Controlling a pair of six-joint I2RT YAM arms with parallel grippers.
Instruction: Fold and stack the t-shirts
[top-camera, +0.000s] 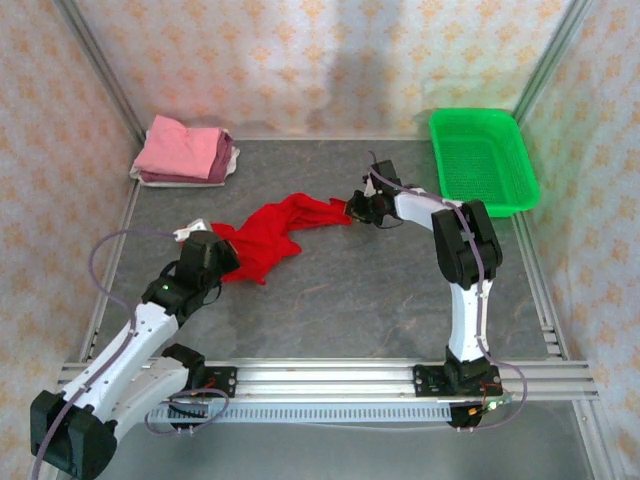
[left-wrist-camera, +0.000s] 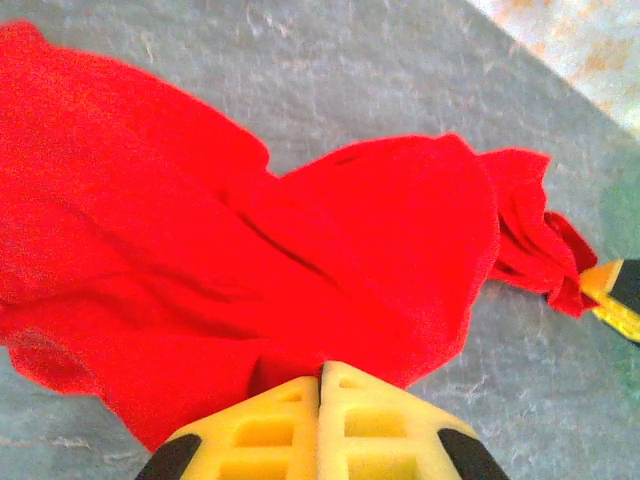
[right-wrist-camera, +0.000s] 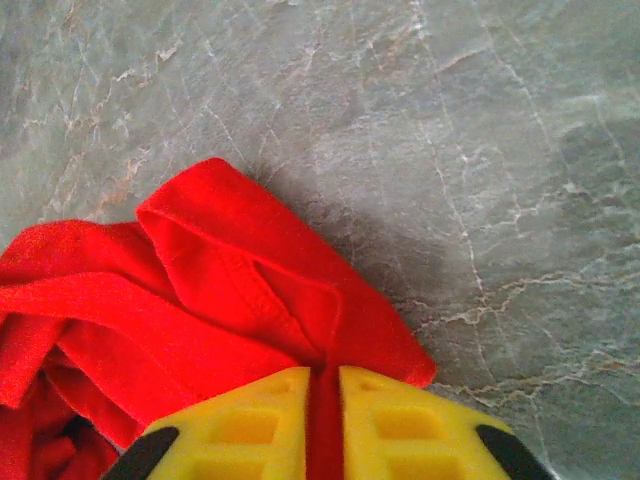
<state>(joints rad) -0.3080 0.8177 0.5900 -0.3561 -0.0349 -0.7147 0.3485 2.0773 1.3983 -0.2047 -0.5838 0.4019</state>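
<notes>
While the soft bright red cloth t-shirt (top-camera: 278, 232), lying in the middle, is pinched by the left claw (top-camera: 225, 255) at eight o'clock and the right claw (top-camera: 352, 208) at two, it should be pulled flat slowly

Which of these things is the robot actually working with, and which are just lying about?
Part of the job: red t-shirt, gripped at either end by the left gripper and right gripper; folded t-shirts stacked in the far left corner.
Just lying about: green basket, far right.
</notes>
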